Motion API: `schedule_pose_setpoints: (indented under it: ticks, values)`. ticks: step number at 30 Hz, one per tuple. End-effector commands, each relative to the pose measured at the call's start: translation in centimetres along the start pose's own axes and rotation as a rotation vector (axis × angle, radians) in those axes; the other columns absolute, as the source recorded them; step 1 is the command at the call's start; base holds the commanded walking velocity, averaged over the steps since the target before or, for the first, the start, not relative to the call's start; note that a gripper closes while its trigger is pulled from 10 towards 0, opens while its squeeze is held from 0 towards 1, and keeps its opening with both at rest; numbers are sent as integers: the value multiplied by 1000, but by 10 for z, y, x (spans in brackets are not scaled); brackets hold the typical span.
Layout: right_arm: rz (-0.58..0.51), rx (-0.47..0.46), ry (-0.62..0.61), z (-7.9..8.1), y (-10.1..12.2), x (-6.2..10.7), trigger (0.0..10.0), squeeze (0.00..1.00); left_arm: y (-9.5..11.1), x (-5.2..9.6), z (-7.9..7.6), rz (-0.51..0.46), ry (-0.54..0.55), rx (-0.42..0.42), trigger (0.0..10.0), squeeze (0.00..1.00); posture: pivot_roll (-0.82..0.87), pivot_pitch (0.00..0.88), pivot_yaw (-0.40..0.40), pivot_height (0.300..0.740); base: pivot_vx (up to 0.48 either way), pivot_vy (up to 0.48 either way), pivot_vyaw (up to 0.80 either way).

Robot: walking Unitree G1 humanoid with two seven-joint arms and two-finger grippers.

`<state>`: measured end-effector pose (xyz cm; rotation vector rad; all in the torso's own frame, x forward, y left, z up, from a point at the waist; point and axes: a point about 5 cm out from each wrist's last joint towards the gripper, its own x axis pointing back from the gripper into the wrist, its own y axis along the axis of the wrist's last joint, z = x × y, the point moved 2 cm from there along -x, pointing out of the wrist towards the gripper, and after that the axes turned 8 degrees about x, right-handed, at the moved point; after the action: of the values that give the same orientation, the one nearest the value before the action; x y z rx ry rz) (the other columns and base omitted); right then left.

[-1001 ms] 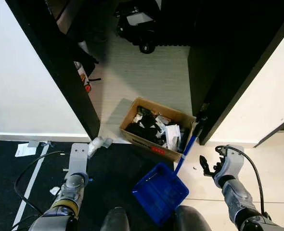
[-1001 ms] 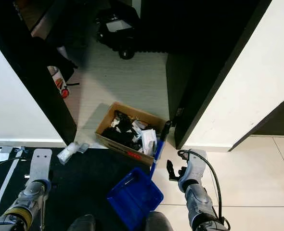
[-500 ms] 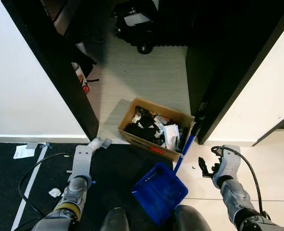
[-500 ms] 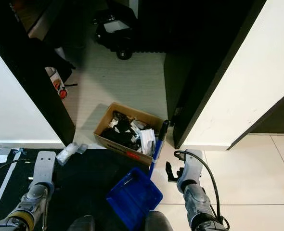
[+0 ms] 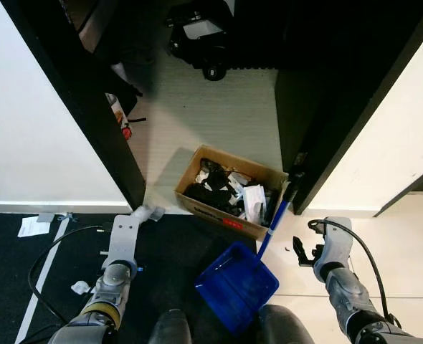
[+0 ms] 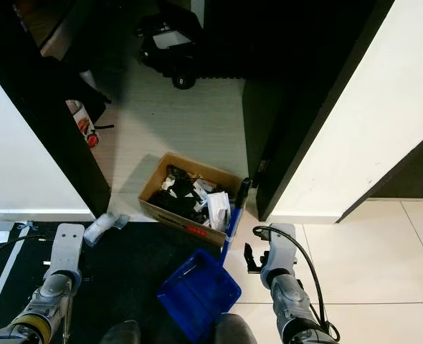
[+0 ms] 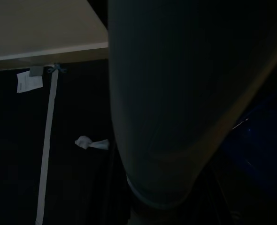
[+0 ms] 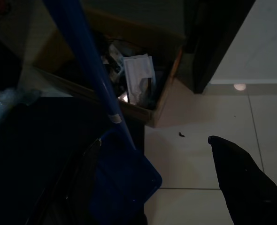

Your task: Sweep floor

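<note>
Nearest you, the blue dustpan (image 5: 236, 285) sits on the dark mat (image 5: 168, 244) at its edge with the pale tile (image 5: 405, 251), its long blue handle (image 5: 277, 218) slanting up to the black door frame (image 5: 326, 165); your right gripper (image 5: 302, 251) hangs just beside that handle with jaws apart and holding nothing, while the left gripper's (image 5: 122, 233) jaws you cannot tell. Beyond, a cardboard box (image 5: 229, 192) of scraps blocks part of the doorway, a red label on its front too small to read, with crumpled plastic (image 5: 147, 213) at the left jamb. Open floor runs past it to a wheeled black machine (image 5: 201, 36).
</note>
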<state>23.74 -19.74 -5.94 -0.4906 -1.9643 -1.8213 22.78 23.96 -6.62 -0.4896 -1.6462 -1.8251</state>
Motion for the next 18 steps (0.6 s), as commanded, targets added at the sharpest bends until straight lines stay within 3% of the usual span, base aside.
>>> schedule_pose_setpoints:
  ticks: [1, 12, 18]
  values:
    - [30, 4, -2, -2, -5, 1, 10000, 0, 0, 1, -6, -25, -12, 13, 10000, 0, 2, 34, -23, 740, 0, 0, 0]
    - [35, 10, -9, -4, -6, 2, 10000, 0, 2, 1, 1, -38, 8, 19, 10000, 0, 2, 34, -21, 740, 0, 0, 0]
    - [37, 16, -15, -5, -6, 2, 10000, 0, -2, 1, -3, -15, 5, 31, 10000, 0, -4, 32, -19, 740, 0, 0, 0]
